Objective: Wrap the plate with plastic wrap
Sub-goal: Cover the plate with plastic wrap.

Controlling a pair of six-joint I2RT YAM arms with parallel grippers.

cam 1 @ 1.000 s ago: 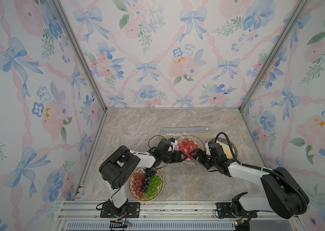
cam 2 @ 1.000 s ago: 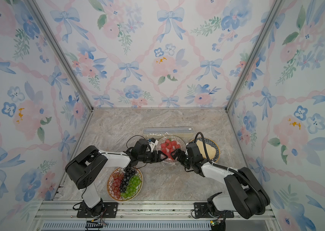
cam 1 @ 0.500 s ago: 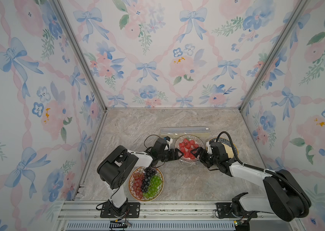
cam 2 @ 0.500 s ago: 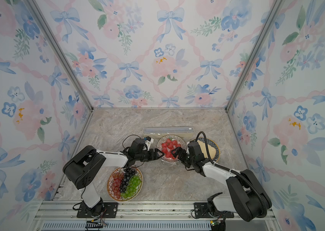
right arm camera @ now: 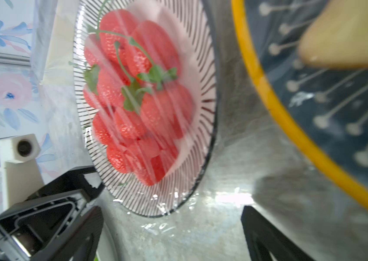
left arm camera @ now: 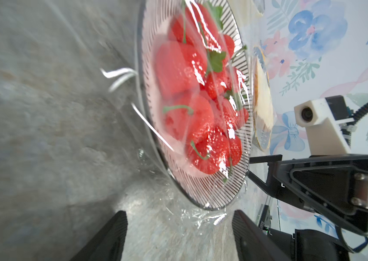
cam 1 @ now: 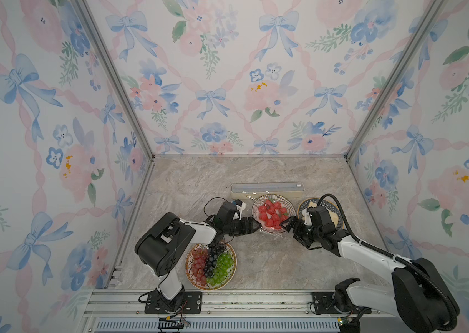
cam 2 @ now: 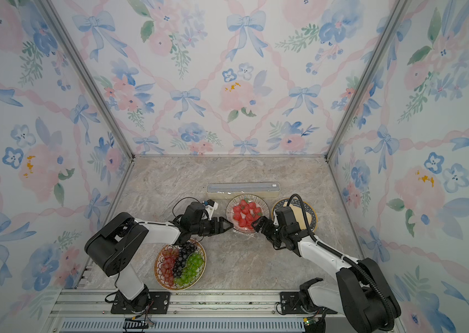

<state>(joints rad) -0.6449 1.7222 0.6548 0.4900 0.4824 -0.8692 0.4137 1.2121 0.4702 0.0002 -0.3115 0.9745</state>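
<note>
We note left tool (cam 1: 255,225) partly open and right tool (cam 1: 287,222) wide open, empty, flanking the plate (cam 1: 291,207), likely to tuck loose wrap (left arm camera: 201,218) under it.

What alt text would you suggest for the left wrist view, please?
A white plate with black radial stripes, heaped with red strawberries, sits on a grey marble table under clear, glossy plastic wrap whose crinkled edge trails onto the table. The open left pincer faces the plate's rim; the open right pincer is near the rim further round.
</note>
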